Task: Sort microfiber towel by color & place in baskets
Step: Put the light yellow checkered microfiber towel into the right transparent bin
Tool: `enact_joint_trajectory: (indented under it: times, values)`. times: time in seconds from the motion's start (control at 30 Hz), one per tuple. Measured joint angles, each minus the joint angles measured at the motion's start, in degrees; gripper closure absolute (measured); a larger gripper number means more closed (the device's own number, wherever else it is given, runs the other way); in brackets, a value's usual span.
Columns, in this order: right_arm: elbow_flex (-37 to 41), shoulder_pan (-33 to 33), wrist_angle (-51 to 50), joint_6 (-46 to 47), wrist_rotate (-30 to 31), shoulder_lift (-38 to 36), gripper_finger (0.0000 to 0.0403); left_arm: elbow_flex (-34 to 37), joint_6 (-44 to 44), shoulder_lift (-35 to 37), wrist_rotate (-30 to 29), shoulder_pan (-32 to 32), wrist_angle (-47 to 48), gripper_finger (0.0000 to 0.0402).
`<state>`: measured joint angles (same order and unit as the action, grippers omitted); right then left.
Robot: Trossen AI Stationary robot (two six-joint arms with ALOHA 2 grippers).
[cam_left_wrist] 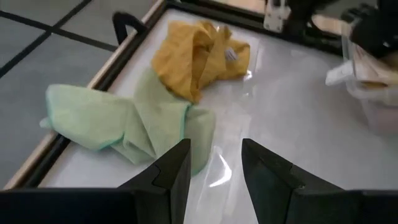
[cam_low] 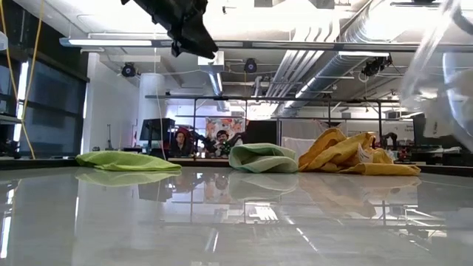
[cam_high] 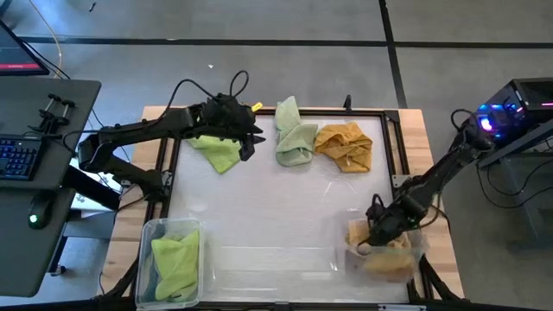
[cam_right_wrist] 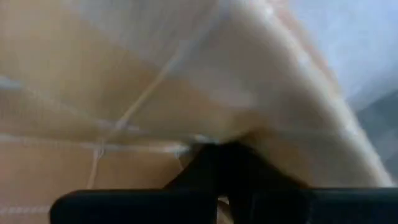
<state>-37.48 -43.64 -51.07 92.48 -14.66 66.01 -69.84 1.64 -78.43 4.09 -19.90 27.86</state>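
Note:
My left gripper [cam_high: 248, 138] [cam_left_wrist: 214, 174] is open and empty, raised above the table's far left [cam_low: 194, 38], beside a lime towel [cam_high: 216, 152] [cam_low: 126, 160]. A pale green towel [cam_high: 294, 138] [cam_left_wrist: 124, 121] and a yellow towel [cam_high: 346, 145] [cam_left_wrist: 199, 53] lie bunched at the far middle. The left basket [cam_high: 149, 231] at the near left holds a lime towel [cam_high: 175, 262]. My right gripper [cam_high: 373, 235] [cam_right_wrist: 230, 152] reaches down into the right basket [cam_high: 416, 252], shut on a yellow towel [cam_high: 384, 250] there. My right gripper comes slanting down from the table's far right into the basket. Its fingers are closed on a fold of the yellow towel [cam_right_wrist: 205, 134], whose creases run toward the fingertips. The towel lies in the basket; how many layers are held I cannot tell.
The white work surface [cam_high: 276, 216] has a black frame [cam_high: 164, 173] around it. A desk with a keyboard [cam_high: 22, 160] stands to the left. People sit in the room beyond the far edge [cam_low: 199, 140].

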Motion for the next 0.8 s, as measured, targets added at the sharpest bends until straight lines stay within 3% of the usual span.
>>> enact_joint_trajectory:
  times: [0.17,0.47,0.6,0.67,0.8]
  values:
    - [-3.9,0.0,-0.7,-5.7,-1.6,-0.2,0.0362,-2.0,-0.6,0.0,-0.7,0.0,-1.6,0.0274]
    - [-15.6,-3.5,-7.3,-10.8,10.4,-0.2,0.0298,-2.6,-2.3,0.0,-3.5,0.1,-0.7,0.0275]
    - [-15.3,-6.6,6.1,-14.8,12.1,-0.1,0.0286,-2.6,1.0,0.0,-3.5,0.1,-1.5,0.0280]
    - [-13.6,-9.1,13.1,-14.7,16.2,0.7,0.0288,-2.6,2.6,0.0,-3.5,0.1,-3.2,0.0283]
    - [-11.6,-11.7,11.7,-6.8,19.1,4.8,0.0302,-2.6,2.8,0.0,-3.5,0.1,-6.1,0.0288]
